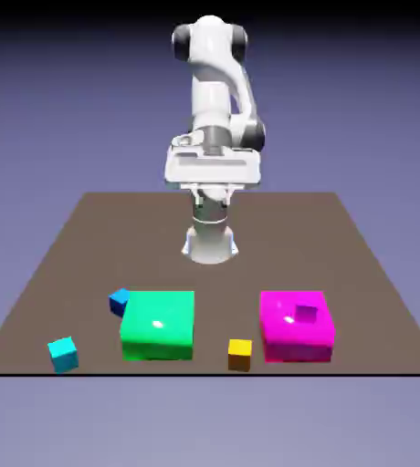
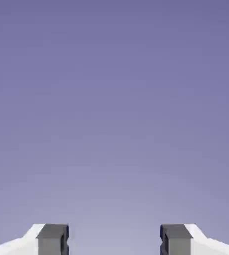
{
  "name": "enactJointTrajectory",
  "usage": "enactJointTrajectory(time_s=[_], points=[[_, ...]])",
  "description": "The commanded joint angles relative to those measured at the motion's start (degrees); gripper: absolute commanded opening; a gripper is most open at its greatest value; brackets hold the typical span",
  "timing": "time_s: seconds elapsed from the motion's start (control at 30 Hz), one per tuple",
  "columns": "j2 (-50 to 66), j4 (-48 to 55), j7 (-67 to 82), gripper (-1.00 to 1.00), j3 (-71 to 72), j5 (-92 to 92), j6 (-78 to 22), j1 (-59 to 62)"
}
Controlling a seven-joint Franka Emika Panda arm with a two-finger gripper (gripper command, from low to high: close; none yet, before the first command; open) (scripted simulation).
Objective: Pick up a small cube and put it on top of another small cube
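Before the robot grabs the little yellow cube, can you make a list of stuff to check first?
1. Gripper open with nothing in it: ok.
2. Small yellow-orange cube sits free on the brown table, apart from the flat magenta block: ok.
3. Small cyan cube has nothing on top: ok.
4. Gripper is above the yellow-orange cube: not ok, the hand view shows only backdrop.
5. Flat green block lies between the two cubes, so carry high: ok.

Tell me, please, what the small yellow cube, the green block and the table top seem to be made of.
Yellow cube: probably matte plastic or painted wood; flat, even colour without any shine. Green block: glossy, perhaps smooth plastic; a white highlight sits on its top face. Table top: dull, uniform brown, with no grain or reflection, so the material stays open.
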State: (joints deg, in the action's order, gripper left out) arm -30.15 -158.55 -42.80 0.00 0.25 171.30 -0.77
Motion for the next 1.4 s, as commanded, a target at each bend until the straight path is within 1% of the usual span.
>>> enactJointTrajectory(time_s=[0.0,1.27,1.33,1.37], points=[[2.1,2.0,-0.3,0.00,0.0,0.2,-2.2,-0.1],[81.0,79.3,-11.0,0.00,0.1,8.0,-87.6,-2.5],[81.3,79.6,-11.0,0.00,0.1,8.1,-87.9,-2.5],[81.2,77.6,-10.8,0.00,0.2,8.1,-85.9,-2.7]])
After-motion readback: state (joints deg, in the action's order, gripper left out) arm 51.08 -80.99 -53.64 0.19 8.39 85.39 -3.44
